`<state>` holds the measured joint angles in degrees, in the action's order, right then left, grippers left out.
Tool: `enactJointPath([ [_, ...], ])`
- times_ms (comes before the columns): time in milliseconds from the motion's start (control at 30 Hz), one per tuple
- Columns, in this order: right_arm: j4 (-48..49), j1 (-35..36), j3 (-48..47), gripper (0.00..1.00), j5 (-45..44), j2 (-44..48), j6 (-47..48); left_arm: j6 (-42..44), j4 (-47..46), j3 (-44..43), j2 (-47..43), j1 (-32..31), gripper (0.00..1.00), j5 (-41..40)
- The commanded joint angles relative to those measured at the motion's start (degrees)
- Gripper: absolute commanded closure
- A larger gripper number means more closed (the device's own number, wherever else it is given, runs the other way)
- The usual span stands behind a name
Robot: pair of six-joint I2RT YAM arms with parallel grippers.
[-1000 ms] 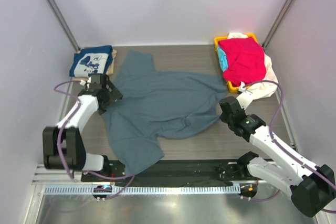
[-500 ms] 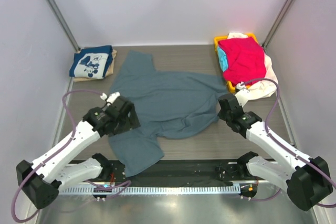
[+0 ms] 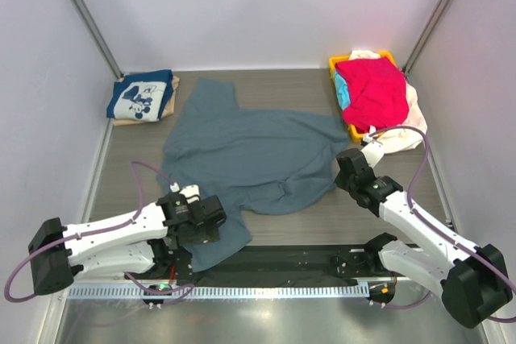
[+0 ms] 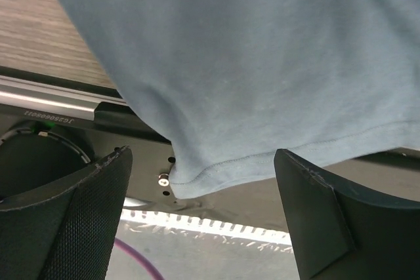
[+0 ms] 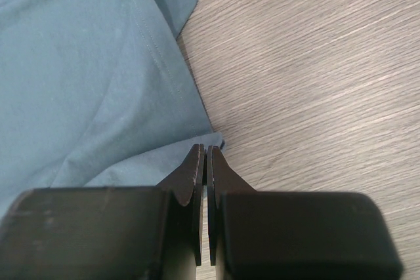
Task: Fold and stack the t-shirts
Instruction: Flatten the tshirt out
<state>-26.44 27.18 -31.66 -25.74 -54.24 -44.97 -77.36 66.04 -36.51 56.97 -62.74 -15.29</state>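
Note:
A large slate blue-grey t-shirt (image 3: 250, 155) lies spread over the middle of the table. My left gripper (image 3: 205, 219) hovers open above its near sleeve, which hangs over the black base plate. Nothing sits between the fingers (image 4: 72, 227). My right gripper (image 3: 348, 168) is shut, its tips (image 5: 205, 151) at the near corner of the shirt's bottom hem. Whether cloth is pinched there does not show. A folded navy t-shirt with white print (image 3: 141, 96) lies on a tan one (image 3: 129, 122) at the back left.
A yellow basket (image 3: 334, 64) at the back right holds a red t-shirt (image 3: 372, 90), a turquoise one (image 3: 342, 93) and a cream one (image 3: 411, 122) that spills over its side. The black base plate (image 3: 306, 257) and metal rail (image 4: 46, 100) run along the near edge.
My left arm has swung from beside the folded stack at the shirt's far left down to the shirt's near sleeve, staying open. The right arm has barely moved.

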Motion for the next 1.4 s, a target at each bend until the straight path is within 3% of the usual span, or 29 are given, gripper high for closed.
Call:
enactJointPath([
  [0, 2.0, -0.28, 0.37, 0.99, -0.54, 1.94, 0.06, -4.81, -0.73, 1.87, -1.24, -0.72, 0.1, 0.42],
  [567, 1.92, -1.16, 0.81, 0.99, -0.98, 1.42, 0.76, -7.89, -6.8, 8.56, -1.16, -4.93, 0.14, 5.97],
  [667, 1.91, -1.25, 0.99, 0.99, -0.89, 1.42, 0.67, -8.33, -7.77, 8.83, -0.46, -5.9, 0.29, 6.5],
  [700, 1.91, -1.34, 1.07, 0.99, -0.89, 1.42, 0.67, -8.68, -8.29, 8.74, -0.28, -6.16, 0.43, 6.67],
  [867, 1.92, -1.51, 1.43, 0.99, -0.72, 2.29, 0.76, -8.95, -8.13, 7.16, -0.02, -7.4, 0.78, 4.31],
  [900, 1.91, -1.52, 1.43, 0.99, -0.63, 2.56, 0.76, -8.77, -6.21, 6.2, -0.02, -7.4, 0.98, 2.39],
  [1033, 1.04, -1.6, 0.73, 0.99, 0.6, 4.04, 0.5, -6.67, 2.14, -1.26, -0.28, -7.4, 1.0, -3.58],
  [1200, -6.77, -1.6, -2.17, 0.99, 3.05, 7.38, -2.74, -4.47, 15.92, -13.22, -1.42, -7.4, 1.0, -9.84],
  [1367, -14.76, -1.52, -3.14, 0.99, 7.8, 16.07, -6.0, -5.16, 25.7, -22.35, -6.69, -7.04, 1.0, -15.46],
])
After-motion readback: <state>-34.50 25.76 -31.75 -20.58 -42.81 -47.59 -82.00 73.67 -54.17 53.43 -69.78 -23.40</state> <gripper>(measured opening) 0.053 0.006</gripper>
